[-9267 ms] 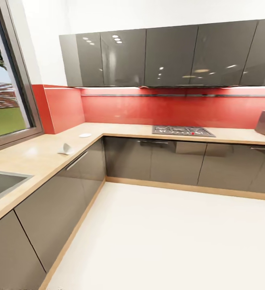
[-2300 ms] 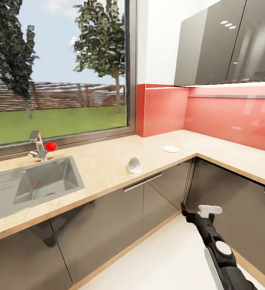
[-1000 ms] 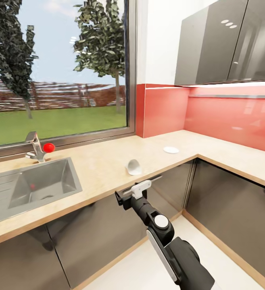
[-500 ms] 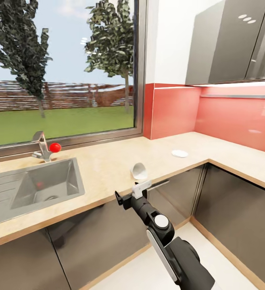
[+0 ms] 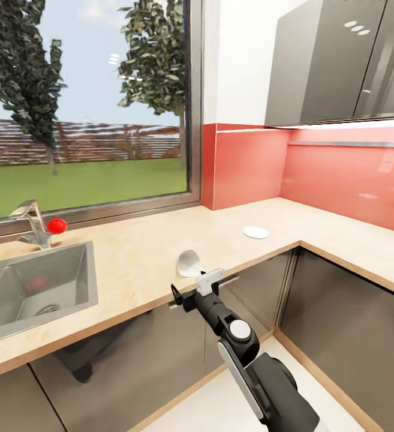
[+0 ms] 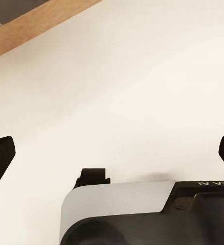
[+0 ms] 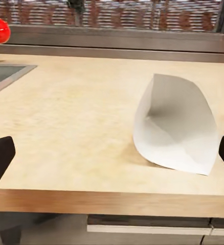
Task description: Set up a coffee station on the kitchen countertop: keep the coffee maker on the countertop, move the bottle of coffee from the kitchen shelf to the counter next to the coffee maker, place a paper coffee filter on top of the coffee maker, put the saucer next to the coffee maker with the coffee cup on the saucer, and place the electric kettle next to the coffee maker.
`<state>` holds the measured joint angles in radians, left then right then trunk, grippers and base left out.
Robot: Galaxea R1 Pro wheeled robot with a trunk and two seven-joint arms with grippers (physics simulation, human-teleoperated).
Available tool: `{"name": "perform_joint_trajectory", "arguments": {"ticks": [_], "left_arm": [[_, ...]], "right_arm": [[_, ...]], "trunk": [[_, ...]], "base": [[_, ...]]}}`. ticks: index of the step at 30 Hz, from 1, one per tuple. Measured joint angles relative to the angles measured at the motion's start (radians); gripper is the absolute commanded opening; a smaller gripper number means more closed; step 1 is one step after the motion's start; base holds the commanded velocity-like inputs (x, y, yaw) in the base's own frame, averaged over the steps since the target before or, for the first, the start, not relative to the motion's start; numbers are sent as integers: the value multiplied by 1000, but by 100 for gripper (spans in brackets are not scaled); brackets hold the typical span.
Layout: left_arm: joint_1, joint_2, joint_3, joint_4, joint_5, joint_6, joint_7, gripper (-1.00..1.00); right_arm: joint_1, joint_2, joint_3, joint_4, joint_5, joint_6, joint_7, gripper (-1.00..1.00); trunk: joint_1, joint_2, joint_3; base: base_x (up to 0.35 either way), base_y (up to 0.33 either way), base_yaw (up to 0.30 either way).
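Beige counter (image 5: 137, 264) at frame centre carries the paper coffee filter (image 7: 176, 125); right pincer (image 5: 192, 287), fingers apart, should likely advance level, straddling its thin open rim.

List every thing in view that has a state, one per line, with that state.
Filter: lying on its side on the counter, mouth open, not held.
Saucer: flat on the counter, nothing on it.
Sink: no dishes in it.
Right gripper: open, short of the filter, holding nothing.
Left gripper: open, over the floor, holding nothing.
Upper cabinets: doors shut.
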<state>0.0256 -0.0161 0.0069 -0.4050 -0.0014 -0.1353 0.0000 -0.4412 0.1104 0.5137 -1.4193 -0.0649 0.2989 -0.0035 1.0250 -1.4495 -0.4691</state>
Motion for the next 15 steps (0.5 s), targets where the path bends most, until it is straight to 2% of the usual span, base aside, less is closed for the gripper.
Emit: {"name": "perform_joint_trajectory", "arguments": {"ticks": [15], "left_arm": [[0,0,0,4,-1,0,0,100]], "right_arm": [[0,3,-2,4,0,1,-62,100]], "trunk": [[0,0,0]], "base": [[1,-1,-4]]}}
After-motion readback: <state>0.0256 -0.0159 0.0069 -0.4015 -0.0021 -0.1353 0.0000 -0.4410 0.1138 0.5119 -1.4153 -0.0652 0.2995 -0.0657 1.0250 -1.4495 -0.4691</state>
